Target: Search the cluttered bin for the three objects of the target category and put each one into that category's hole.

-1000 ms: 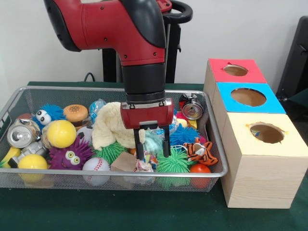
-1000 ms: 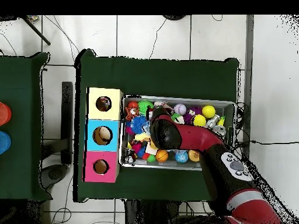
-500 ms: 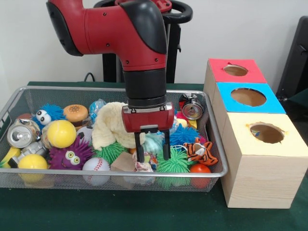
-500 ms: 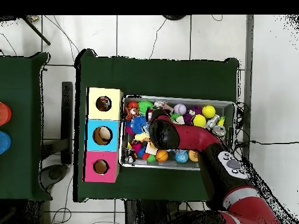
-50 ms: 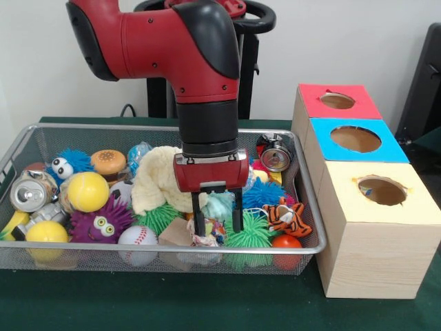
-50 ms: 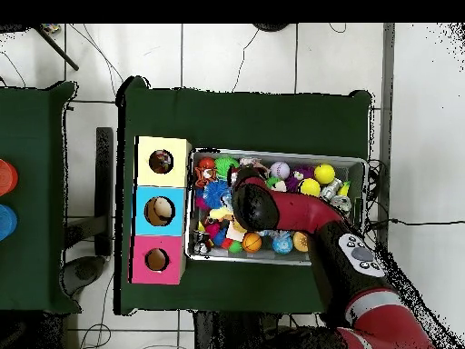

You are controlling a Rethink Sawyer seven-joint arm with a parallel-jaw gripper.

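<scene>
The green-clothed bench (image 5: 83, 303) carries a wire-mesh bin (image 5: 303, 200) and, standing just beside its right end in the front view, a row of three wooden boxes, each with a round hole in its top: the red-topped box (image 5: 337, 101) farthest back, the blue-topped box (image 5: 355, 139) in the middle, the yellow-topped box (image 5: 381, 191) nearest the camera. That closeness looks deliberate, since a lifted toy need only clear the bin's right rim to reach a hole. The red and black arm (image 5: 200, 76) comes straight down over the middle-right of the bin, so the overhead view hides whatever lies under it. Its gripper (image 5: 218, 215) hangs low among the clutter with the jaws spread, one finger on each side of a pale teal toy (image 5: 220, 203); I judge this the item being tried for, though the target category cannot be read here and nothing is pinched yet. Room is tight: a cream knitted hat (image 5: 160, 181) lies just left, a green spiky ball (image 5: 249, 231) and a tiger toy (image 5: 287, 218) just right, a brown block (image 5: 178, 232) near the left finger. The bin's left half, with a yellow ball (image 5: 87, 191) and a baseball (image 5: 137, 238), lies partly under the arm.
</scene>
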